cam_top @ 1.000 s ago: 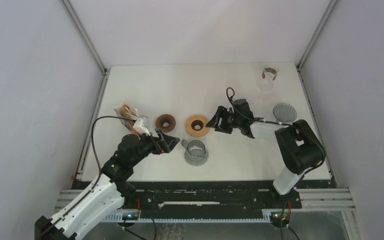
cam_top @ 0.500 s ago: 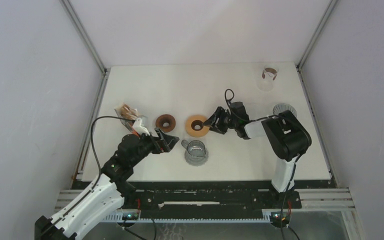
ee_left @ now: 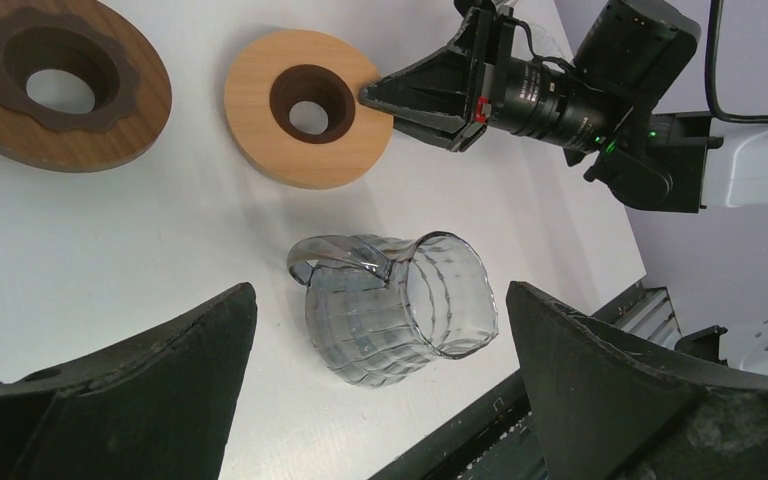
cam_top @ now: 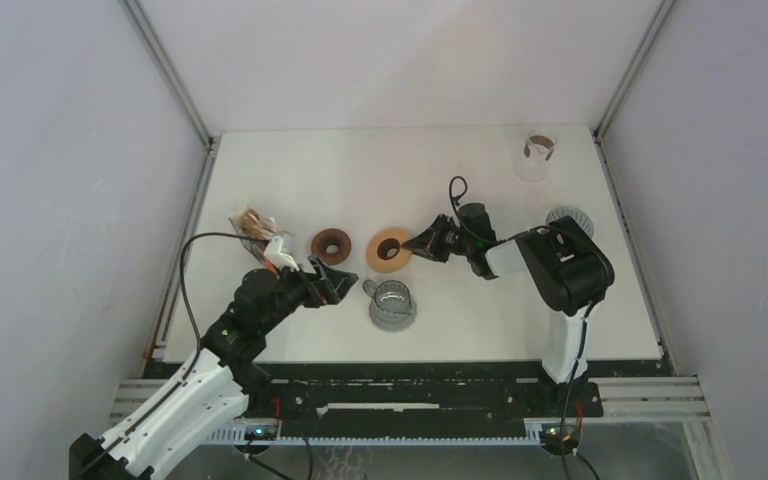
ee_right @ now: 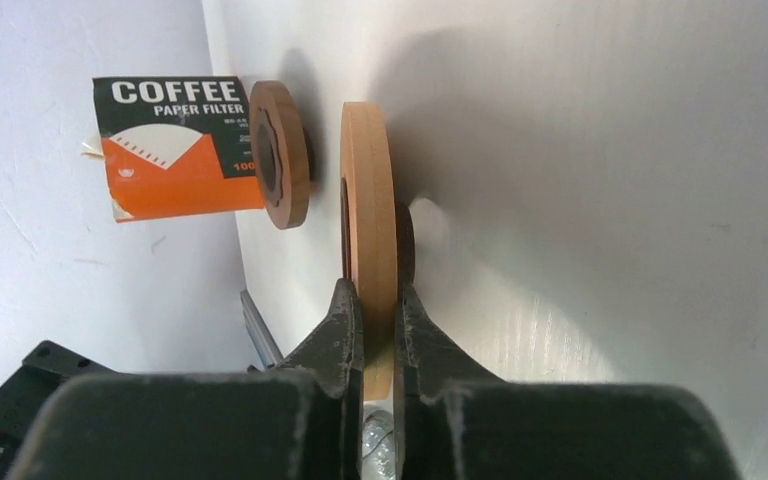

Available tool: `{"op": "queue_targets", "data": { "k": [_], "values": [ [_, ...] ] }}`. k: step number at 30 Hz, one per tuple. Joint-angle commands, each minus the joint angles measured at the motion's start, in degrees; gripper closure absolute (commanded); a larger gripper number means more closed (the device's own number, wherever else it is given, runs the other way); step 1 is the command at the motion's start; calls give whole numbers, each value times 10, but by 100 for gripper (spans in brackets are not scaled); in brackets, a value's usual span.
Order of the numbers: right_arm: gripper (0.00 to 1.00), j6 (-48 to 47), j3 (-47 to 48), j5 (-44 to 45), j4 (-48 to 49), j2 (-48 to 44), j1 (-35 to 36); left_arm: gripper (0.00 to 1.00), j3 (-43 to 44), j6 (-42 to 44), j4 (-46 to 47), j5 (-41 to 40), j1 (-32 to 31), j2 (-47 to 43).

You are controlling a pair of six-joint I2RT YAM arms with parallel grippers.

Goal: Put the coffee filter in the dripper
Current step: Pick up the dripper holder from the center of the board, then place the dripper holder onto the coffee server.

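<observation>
The coffee filter pack (cam_top: pixel 253 225), orange and black, lies at the table's left; it also shows in the right wrist view (ee_right: pixel 175 150). A clear ribbed glass cup with a handle (cam_top: pixel 392 303), which looks like the coffee server, stands near the front centre (ee_left: pixel 400 305). My left gripper (cam_top: pixel 335 283) hovers just left of it, open, with the glass ahead of its fingers and nothing touching (ee_left: pixel 380 290). My right gripper (cam_top: pixel 412 246) is shut on the right edge of a light wooden ring (cam_top: pixel 390 250), its fingers pinching the rim from both faces (ee_right: pixel 372 295).
A dark wooden ring (cam_top: pixel 331 245) lies left of the light one. A grey ribbed cone (cam_top: pixel 563 215) sits half hidden behind the right arm. A clear cup with a brown band (cam_top: pixel 537 155) stands at the back right. Walls close in on three sides.
My right gripper has slid left to the light wooden ring and shut on its edge, nudging the ring slightly left. The left arm has stayed still.
</observation>
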Motion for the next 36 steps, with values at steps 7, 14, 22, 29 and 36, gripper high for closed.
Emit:
{"op": "queue_targets", "data": {
  "k": [7, 14, 22, 29, 36],
  "values": [
    [100, 20, -8, -48, 23, -63, -14, 1, -6, -11, 21, -4, -3, -5],
    [100, 22, -27, -67, 16, -140, -32, 1, -6, -19, 17, -11, -2, -20],
    [100, 4, -39, -91, -43, -255, -48, 1, -6, -35, 19, -18, -2, -32],
    [100, 10, -60, -125, -64, -319, -47, 3, -7, -52, 24, -23, -2, -46],
    [100, 6, -81, -133, -109, -384, -24, 3, -18, -80, 39, -25, -2, -67]
  ]
}}
